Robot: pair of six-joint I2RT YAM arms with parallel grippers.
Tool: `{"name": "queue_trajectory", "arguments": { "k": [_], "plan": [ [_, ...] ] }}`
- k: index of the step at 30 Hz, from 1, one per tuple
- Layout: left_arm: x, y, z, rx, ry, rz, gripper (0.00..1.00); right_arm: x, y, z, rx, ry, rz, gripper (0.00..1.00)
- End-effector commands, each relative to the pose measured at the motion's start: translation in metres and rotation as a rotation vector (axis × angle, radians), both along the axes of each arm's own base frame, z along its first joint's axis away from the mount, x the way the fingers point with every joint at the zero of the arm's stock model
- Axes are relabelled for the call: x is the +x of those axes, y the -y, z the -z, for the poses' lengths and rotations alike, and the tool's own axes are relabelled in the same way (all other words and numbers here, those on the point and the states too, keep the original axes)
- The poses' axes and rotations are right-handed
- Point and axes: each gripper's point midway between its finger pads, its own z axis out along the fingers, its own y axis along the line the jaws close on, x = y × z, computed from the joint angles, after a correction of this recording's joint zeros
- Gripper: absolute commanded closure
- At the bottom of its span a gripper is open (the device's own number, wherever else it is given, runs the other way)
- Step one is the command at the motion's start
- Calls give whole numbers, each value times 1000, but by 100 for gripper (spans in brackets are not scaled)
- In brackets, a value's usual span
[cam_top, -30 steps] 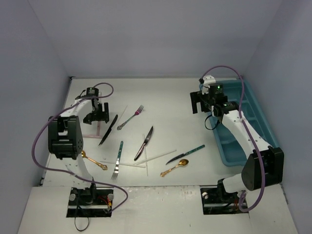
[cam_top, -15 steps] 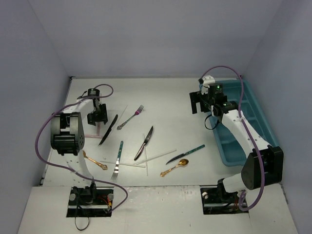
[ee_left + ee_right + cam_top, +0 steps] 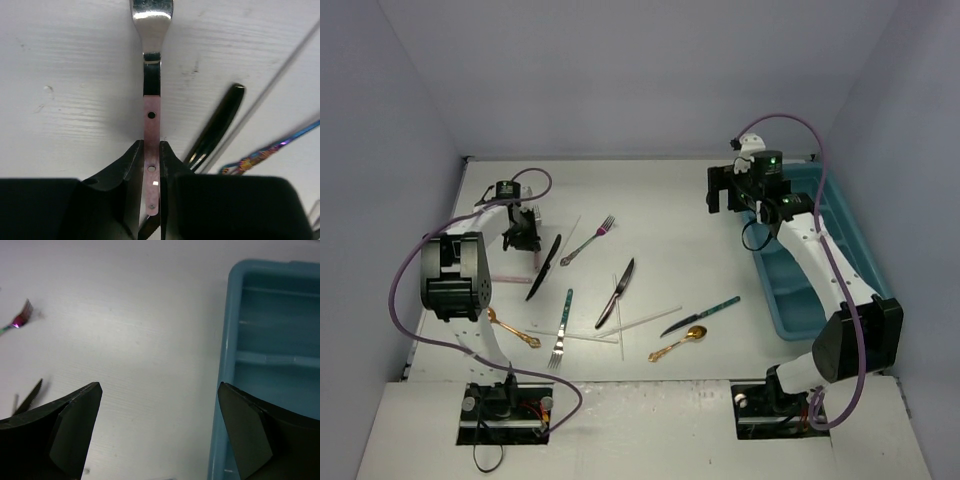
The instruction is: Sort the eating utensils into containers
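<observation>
Left arm: I have it reaching to the far left of the table (image 3: pixel 670 200). The left hand (image 3: pixel 151 155) points down, clenched on the pink-handled utensil (image 3: pixel 151 107). I cannot tell whether that piece is off the table.
Right arm: stretched to the far right. The right hand (image 3: pixel 159 387) is spread wide, grasping nothing, above the left rim of the tray (image 3: pixel 225 340).
Count, loose on the table: two black knives (image 3: pixel 544 267), two gold spoons (image 3: pixel 680 343), two forks (image 3: pixel 588 240), one teal-handled knife (image 3: pixel 700 316) and several faint white sticks (image 3: pixel 620 320).
Room: the loose pieces lie from the left to somewhat right of centre. Bare table separates them from the tray, which lies along the right edge. The walls (image 3: pixel 380 150) stand close on three sides.
</observation>
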Motion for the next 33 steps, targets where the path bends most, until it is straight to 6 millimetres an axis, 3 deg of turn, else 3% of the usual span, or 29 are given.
{"name": "queue_trajectory", "arguments": {
  "k": [1,4,8,10,13,17,21,25,29,33],
  "plan": [
    [35,28,-102,-131,301,78,95,20,-24,-90,172,183,-13,0],
    [36,48,-165,-203,442,149,99,28,-40,-116,267,203,-45,0],
    [12,98,-237,-289,596,288,100,38,-70,-154,435,203,-102,4],
    [2,113,-256,-352,624,300,100,41,-83,-167,492,201,-130,9],
    [-14,137,-293,-441,709,322,100,39,-126,-194,574,212,-192,16],
    [-25,163,-315,-498,744,297,100,31,-169,-208,637,209,-237,22],
    [-28,180,-329,-501,767,288,100,31,-201,-197,638,181,-244,32],
    [-25,188,-330,-513,753,270,100,14,-244,-187,617,157,-318,38],
    [-20,189,-326,-512,743,263,100,5,-265,-175,609,126,-366,43],
    [-19,191,-324,-528,735,252,100,2,-271,-171,615,106,-386,43]
  ]
}}
